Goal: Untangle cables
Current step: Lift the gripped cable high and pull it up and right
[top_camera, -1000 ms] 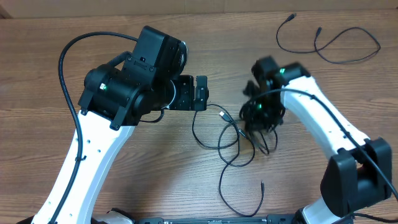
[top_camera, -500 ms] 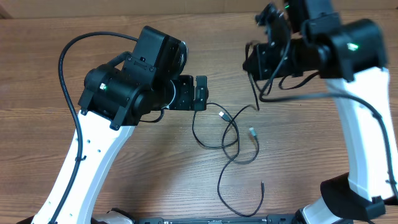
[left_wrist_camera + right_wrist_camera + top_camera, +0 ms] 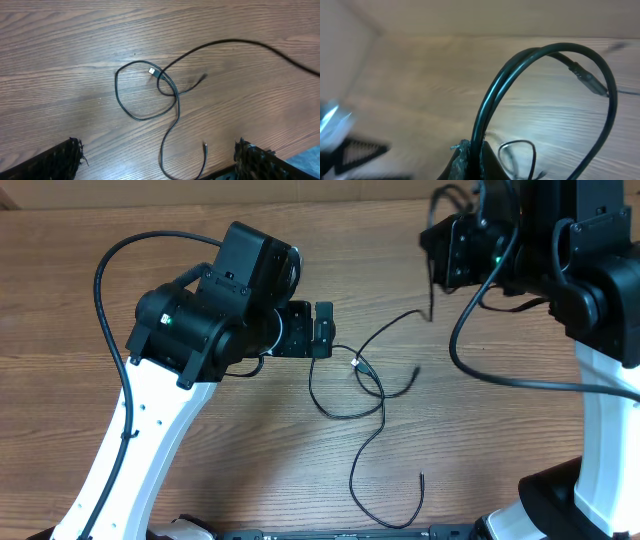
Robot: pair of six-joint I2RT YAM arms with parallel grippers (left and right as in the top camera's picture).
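Cables (image 3: 365,385) lie looped at frame centre. My right gripper (image 3: 470,162), upper right, pinches one strand raised; my left gripper (image 3: 322,330) hangs wide. Pulling apart seems underway; next, pin the loop.

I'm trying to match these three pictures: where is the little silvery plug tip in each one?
Overhead: silvery plug tip near the picture's centre.
Left wrist: upper middle.
Right wrist: cannot be made out.
Shared landmark, overhead and left wrist: the round cable loop beside it.
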